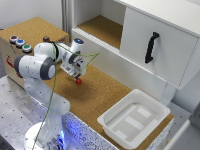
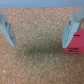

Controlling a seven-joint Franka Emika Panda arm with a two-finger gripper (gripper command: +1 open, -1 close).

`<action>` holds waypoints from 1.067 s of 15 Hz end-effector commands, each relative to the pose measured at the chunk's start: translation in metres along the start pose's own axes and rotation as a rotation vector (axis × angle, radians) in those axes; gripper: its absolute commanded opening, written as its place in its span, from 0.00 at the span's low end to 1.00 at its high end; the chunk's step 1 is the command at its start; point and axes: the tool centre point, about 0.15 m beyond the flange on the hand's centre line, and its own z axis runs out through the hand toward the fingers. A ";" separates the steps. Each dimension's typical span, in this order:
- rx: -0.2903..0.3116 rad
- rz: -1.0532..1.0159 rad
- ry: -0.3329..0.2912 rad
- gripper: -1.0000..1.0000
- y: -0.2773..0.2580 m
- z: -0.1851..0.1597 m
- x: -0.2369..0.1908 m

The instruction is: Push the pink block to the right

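Note:
The pink block [image 1: 78,81] is a tiny red-pink cube on the cork table top, just under my gripper [image 1: 75,75]. In the wrist view the block [image 2: 74,43] sits at the tip of one finger [image 2: 73,29], below it and not in the gap between the two fingers. My gripper [image 2: 40,37] is open and low over the cork, with only bare cork between its fingers. The other finger [image 2: 7,30] stands well apart from the block.
A white plastic tray [image 1: 150,107] stands on the cork toward the exterior view's right. A cabinet door with a black handle [image 1: 151,47] and an open shelf [image 1: 102,30] rise behind. A box with round coloured buttons [image 1: 20,43] is at the exterior view's left.

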 end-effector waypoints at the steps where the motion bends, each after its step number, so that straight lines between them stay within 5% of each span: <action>1: 0.004 0.024 -0.022 1.00 -0.010 0.027 0.017; 10: -0.028 0.003 0.063 1.00 -0.037 -0.051 -0.011; 13: -0.032 0.012 0.031 1.00 -0.031 -0.040 -0.008; 16: -0.155 0.014 0.003 1.00 -0.026 -0.016 -0.006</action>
